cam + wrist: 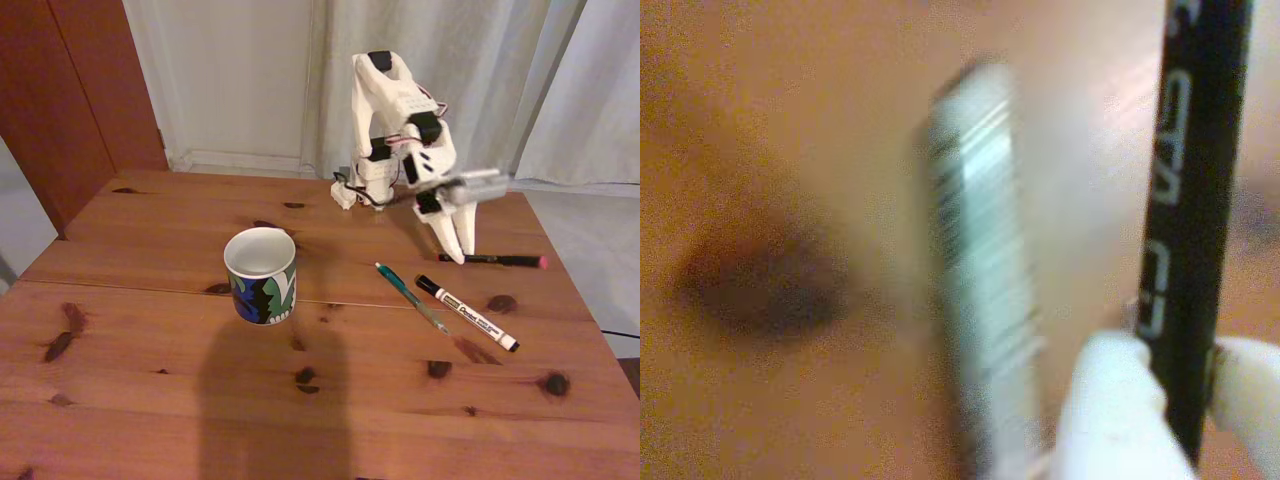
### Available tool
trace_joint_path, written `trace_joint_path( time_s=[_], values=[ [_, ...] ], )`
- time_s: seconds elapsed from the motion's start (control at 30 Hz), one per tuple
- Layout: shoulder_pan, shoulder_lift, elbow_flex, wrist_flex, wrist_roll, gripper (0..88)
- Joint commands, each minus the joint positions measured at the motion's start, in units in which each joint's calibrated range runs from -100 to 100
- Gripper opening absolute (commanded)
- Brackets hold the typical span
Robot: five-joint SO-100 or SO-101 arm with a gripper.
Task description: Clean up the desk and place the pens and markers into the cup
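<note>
Claw (457,255) of the white arm (400,110) pointed down at the desk (150,330), its tips at the left end of the black pen (492,260) in the fixed view; the wrist view showed the two white fingers (1110,410) set either side of the pen (1190,200), holding it. Black pen was held above the desk near its right edge, its red tip toward that edge. Teal pen (412,297) lay slantwise just in front of the black pen, in the right half of the desk; the marker appeared in the wrist view as a blurred pale bar (980,290) left of the black pen. Marker (467,313), white with a black cap, lay just right of the teal pen and roughly parallel to it, cap toward the back; the two were close but apart. Cup (261,275) stood upright near the middle of the desk, at the seam, well apart from all three sticks; its white inside looked bare. Arm base (365,190) sat at the back edge of the desk, right of centre. Dark knots dotted the wood, one (760,290) blurred in the wrist view.
</note>
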Motion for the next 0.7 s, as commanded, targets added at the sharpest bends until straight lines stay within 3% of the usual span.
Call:
trace_joint_path(
  time_s=[0.0, 0.67],
  values=[
    [5.53, -4.74, -1.48, -6.64, -0.2, 0.8],
    [32.79, -6.06, -1.48, -30.12, -0.31, 0.8]
  ],
)
